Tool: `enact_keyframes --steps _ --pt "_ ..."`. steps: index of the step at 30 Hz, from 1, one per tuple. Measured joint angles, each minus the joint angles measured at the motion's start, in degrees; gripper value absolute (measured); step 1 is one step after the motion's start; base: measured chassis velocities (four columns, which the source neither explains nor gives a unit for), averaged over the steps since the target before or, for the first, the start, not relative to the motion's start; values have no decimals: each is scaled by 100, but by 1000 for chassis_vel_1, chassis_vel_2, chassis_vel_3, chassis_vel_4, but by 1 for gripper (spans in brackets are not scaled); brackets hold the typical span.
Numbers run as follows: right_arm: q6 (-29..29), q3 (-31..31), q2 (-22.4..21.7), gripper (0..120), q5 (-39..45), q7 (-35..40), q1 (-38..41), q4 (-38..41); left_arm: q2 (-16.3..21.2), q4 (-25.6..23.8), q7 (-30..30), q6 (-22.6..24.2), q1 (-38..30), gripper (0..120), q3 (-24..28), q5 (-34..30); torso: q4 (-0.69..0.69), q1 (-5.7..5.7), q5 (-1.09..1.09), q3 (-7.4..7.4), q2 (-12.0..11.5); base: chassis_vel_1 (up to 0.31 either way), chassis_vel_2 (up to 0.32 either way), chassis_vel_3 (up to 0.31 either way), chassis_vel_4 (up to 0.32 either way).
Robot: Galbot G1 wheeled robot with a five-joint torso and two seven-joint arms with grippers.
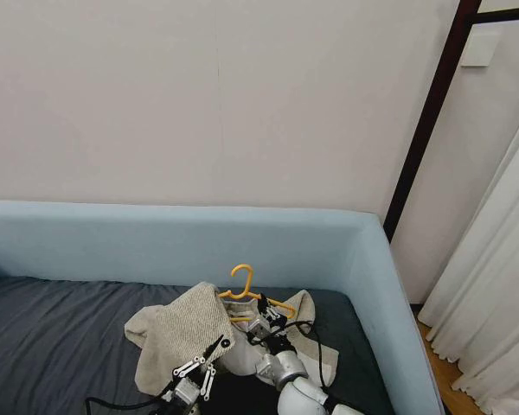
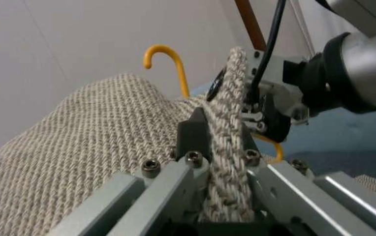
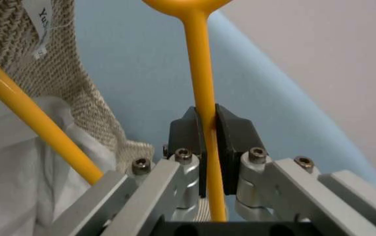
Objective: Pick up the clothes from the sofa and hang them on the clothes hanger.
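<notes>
A beige knitted garment (image 1: 177, 333) is held up over the dark sofa seat, draped over one arm of a yellow hanger (image 1: 246, 298). My left gripper (image 1: 209, 354) is shut on a fold of the knit (image 2: 231, 162), which is pinched between its black pads (image 2: 193, 132). My right gripper (image 1: 264, 322) is shut on the hanger's yellow bar (image 3: 204, 123), just below the hook. In the left wrist view the hanger's hook (image 2: 165, 56) rises behind the knit, and the right gripper (image 2: 273, 113) sits close beside it. A white label (image 3: 40, 19) shows on the garment.
The sofa has a light blue back and side rest (image 1: 242, 242) and a dark blue seat (image 1: 52, 337). A plain wall stands behind. A dark door frame (image 1: 424, 130) and white curtains (image 1: 493, 303) are at the right.
</notes>
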Motion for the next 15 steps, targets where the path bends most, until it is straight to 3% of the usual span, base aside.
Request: enact_keyframes --steps 10,15 --pt "-585 207 -75 5 1253 329 129 169 -2 138 -229 -86 4 0 -117 174 0 0 1 0 0 0 0 0 0" --pt "-461 312 -147 5 976 303 114 51 6 -4 -537 2 -11 0 -198 137 -1 0 0 0 0 0 0 0 0"
